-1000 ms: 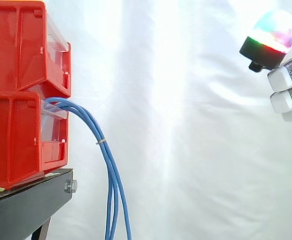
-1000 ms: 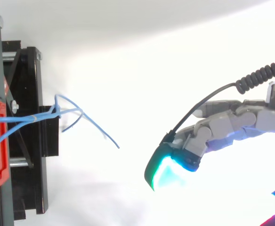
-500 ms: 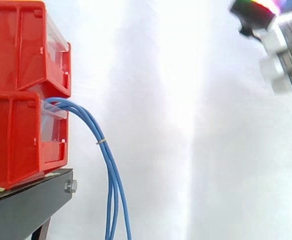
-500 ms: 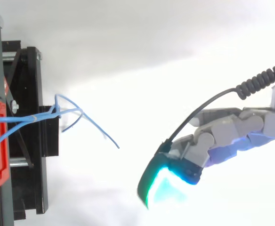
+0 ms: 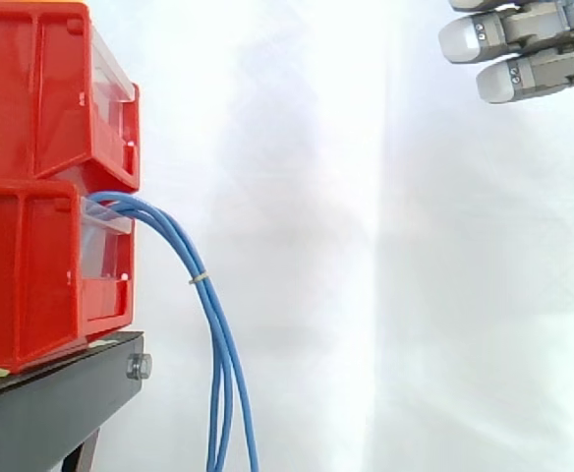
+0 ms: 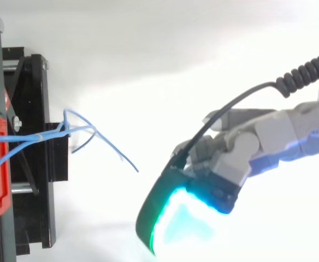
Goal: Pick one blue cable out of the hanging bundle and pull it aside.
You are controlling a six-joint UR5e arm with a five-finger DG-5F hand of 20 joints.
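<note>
Seen from the side, the hand sits high up at the right, its fingers stretched out loosely toward the left and holding nothing. Well below it and far off to its left, the blue cables spill out of the lower of two stacked red bins. They hang down past the black stand, in front of the white curtain. From above, the hand reaches in from the right with a domed lamp on it glowing cyan. The blue cables fan out to its left, clear of the fingers.
</note>
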